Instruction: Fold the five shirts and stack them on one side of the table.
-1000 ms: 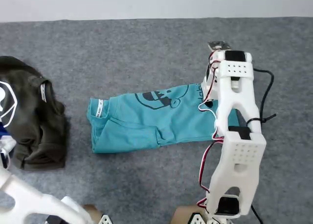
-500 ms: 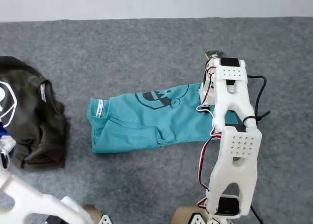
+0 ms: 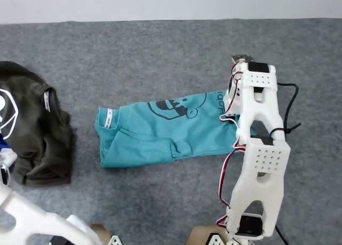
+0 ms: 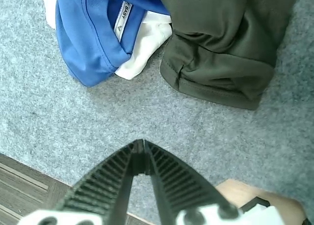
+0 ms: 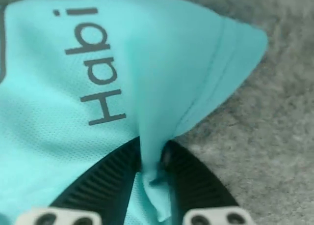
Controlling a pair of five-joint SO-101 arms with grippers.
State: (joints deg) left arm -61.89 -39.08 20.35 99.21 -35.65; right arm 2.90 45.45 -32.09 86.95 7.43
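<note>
Right end effector (image 5: 153, 158) is pinched closed on a fold of the teal shirt (image 3: 160, 132), which lies flat at the middle of the tabletop (image 3: 160, 52). Left end effector (image 4: 143, 149) is closed, empty, near the olive shirt (image 4: 221, 43).

Your right arm (image 3: 257, 103) hangs over one end of the teal shirt (image 3: 160, 132); an olive shirt (image 3: 37, 132) lies well apart on the surface (image 3: 160, 52).

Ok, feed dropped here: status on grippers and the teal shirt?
Right gripper shut on teal shirt, at its edge. Left gripper shut, empty, near olive shirt and blue shirt.
</note>
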